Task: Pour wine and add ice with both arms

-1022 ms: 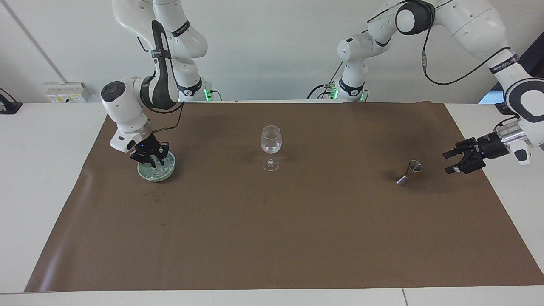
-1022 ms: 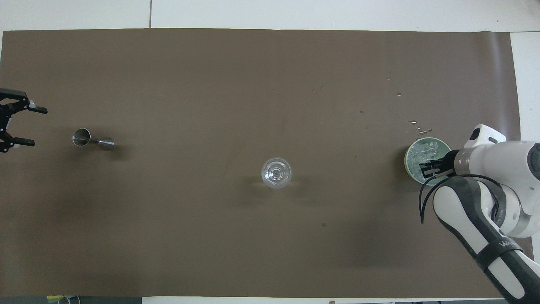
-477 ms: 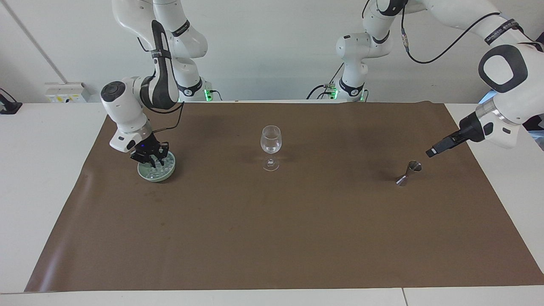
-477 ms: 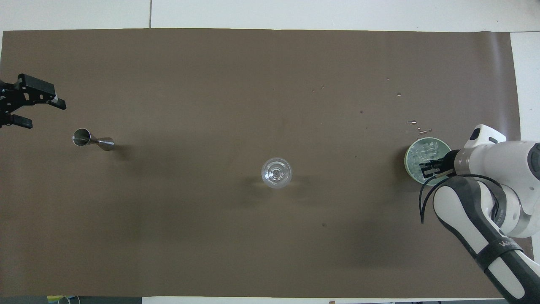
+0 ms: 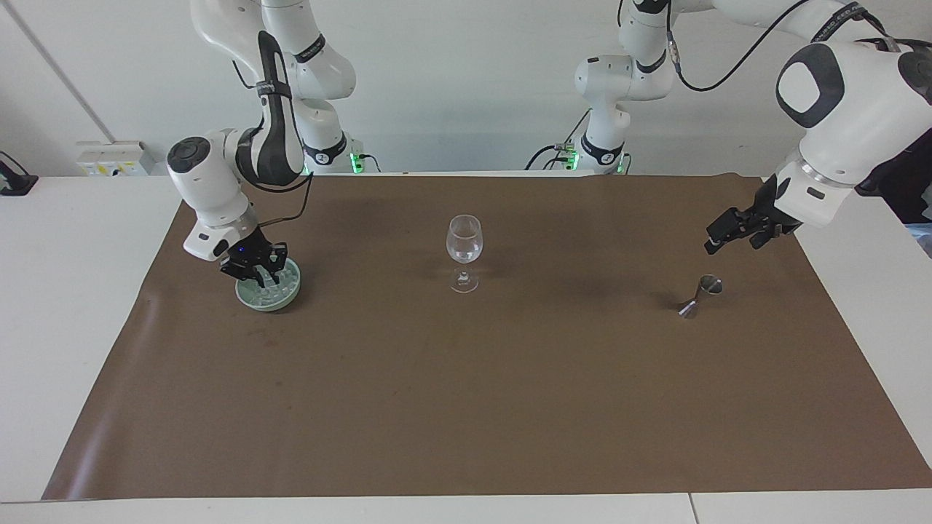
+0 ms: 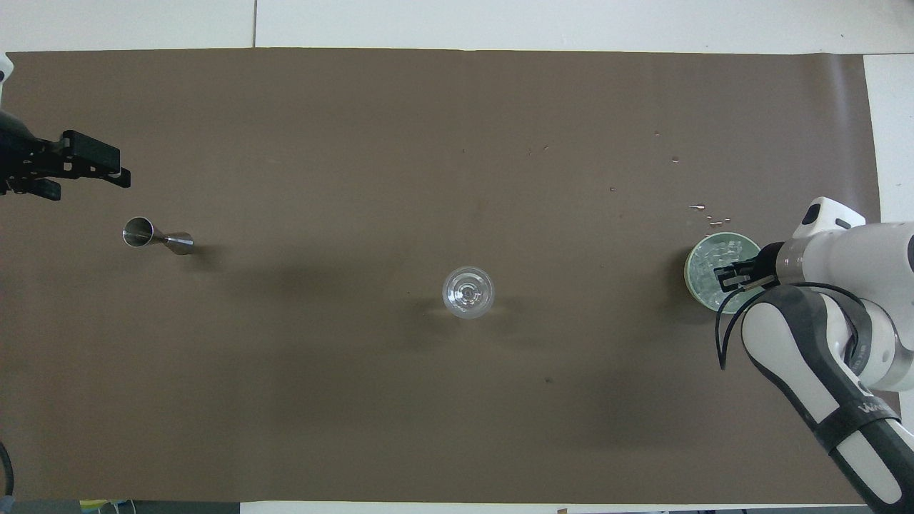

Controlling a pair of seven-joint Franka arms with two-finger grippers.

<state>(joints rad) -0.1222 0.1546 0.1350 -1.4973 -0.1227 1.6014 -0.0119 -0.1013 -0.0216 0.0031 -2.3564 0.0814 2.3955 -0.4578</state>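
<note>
Two grippers: the right gripper point(image 5: 255, 272) is clenched with its tips down in the ice point(image 5: 275, 286); we cannot tell if a cube is caught. The left gripper point(image 5: 728, 236) is released and empty, above the jigger point(image 5: 700, 296).
Ice: heaped in the pale green bowl point(image 5: 288, 300), mid-height in the frame, at the right arm's end of the mat point(image 5: 466, 407).
Glass point(image 5: 464, 247): upright at the frame's centre, well apart from the bowl.
Risk: we judge a slick cube could slip out on the way to the glass. The upright jigger could tip over if nudged.
Writing: the arm band point(image 5: 311, 49) has small lettering that we cannot read.
</note>
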